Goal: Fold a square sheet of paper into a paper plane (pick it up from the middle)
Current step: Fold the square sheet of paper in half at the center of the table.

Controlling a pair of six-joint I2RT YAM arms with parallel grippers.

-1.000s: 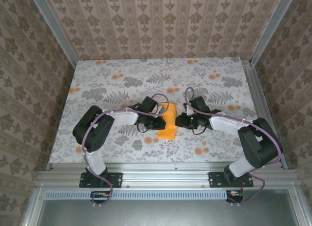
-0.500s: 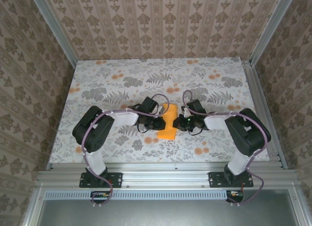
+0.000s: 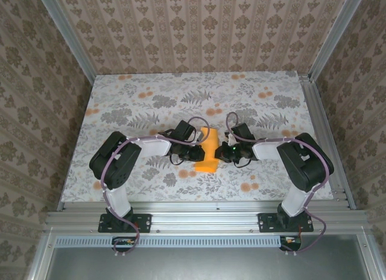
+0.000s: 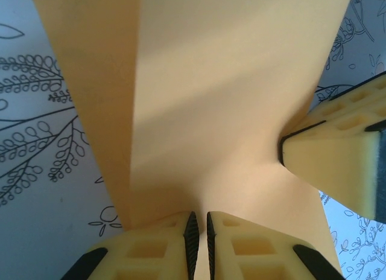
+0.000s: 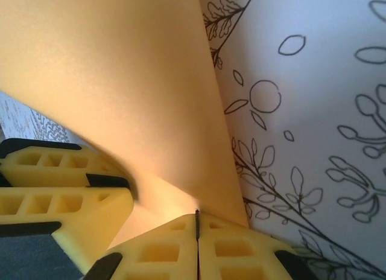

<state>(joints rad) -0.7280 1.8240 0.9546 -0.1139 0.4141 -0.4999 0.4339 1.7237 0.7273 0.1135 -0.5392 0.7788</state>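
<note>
The square sheet of paper, bright orange and folded into a narrow strip, stands bunched up mid-table between both grippers. My left gripper is shut on its left side. In the left wrist view the paper runs down into the narrow slit between that gripper's pads. My right gripper is shut on the paper's right side. The right wrist view has the paper's lower edge ending in the closed seam of this gripper. Each wrist view catches the other gripper's yellow fingers close by.
The grey floral cloth covers the table inside patterned walls. Aluminium rails run along the near edge and the right side. Both arms reach inward and meet at the centre.
My right gripper has slid left onto the paper and closed on its right side. The paper now looks pinched narrower in the middle. The left gripper has kept its hold.
</note>
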